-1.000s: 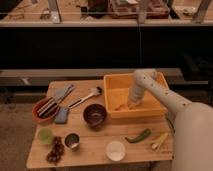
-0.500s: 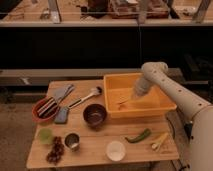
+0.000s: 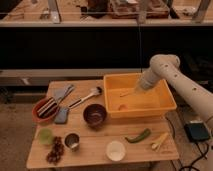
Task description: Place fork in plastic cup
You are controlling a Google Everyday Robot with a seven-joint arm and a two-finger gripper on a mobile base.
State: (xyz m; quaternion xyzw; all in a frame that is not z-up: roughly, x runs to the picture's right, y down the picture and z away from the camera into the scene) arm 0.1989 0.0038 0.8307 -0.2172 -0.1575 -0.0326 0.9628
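pale and slim, the fork (image 3: 127, 93) hung over the orange bin (image 3: 167, 98). one end met the tip of the gripper (image 3: 140, 87), and its long axis ran out from that tip toward the left of the camera view, tilted a little downward. we saw the gripper hanging over the bin's right half, on the white arm (image 3: 190, 92) reaching in from the right. it was clamped on the fork. a small orange item (image 3: 121, 106) sat on the bin floor below and left of the gripper, apart from the fork. the plastic cup (image 3: 45, 135), light green, stood well apart from the gripper, far to its left near the table's front edge, beyond the brown bowl (image 3: 95, 114) and left of the metal cup (image 3: 72, 140). we judged the coming move to turn on that line: the held fork would cross the bin's left wall, pass the bowl, then tip one end down into the cup's mouth.
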